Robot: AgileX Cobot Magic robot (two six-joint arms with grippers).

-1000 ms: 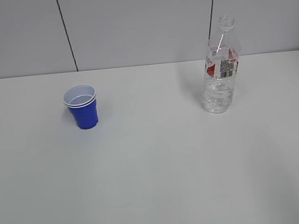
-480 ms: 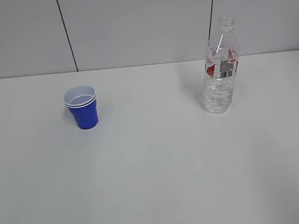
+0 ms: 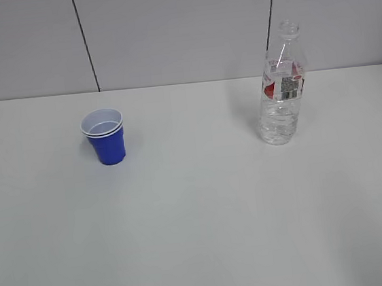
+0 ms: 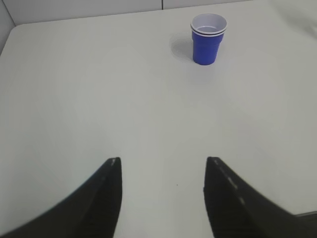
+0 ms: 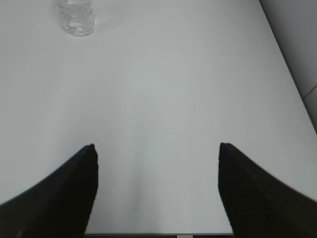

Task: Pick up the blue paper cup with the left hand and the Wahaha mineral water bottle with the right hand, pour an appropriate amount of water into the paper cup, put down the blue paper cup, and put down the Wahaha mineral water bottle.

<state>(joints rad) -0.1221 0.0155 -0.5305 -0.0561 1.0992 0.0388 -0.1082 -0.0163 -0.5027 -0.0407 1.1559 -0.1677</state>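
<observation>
Basically nothing has changed over the last second: in the exterior view the blue paper cup and the Wahaha mineral water bottle sit exactly where they were, both upright on the white table, well apart, cup on the left, bottle on the right. No arm shows in that view then or now.

Left hand: jaws spread, nothing between them, bare table under the gap. The cup is far ahead of it and off to the right in the left wrist view, white inside, looks like two cups nested given the double rim. Can't tell if there's anything in it.

Right hand: jaws spread wider, empty too. Only the bottle's lower ribbed part shows at the top left of the right wrist view, well ahead and left of the gap. Bottle has no cap on in the exterior view; the water level I can't read reliably.

My read: task is at the very start, neither pickup begun, both arms idle or barely creeping. Next step needs each gripper to swing inward and travel forward to line up on its target.
</observation>
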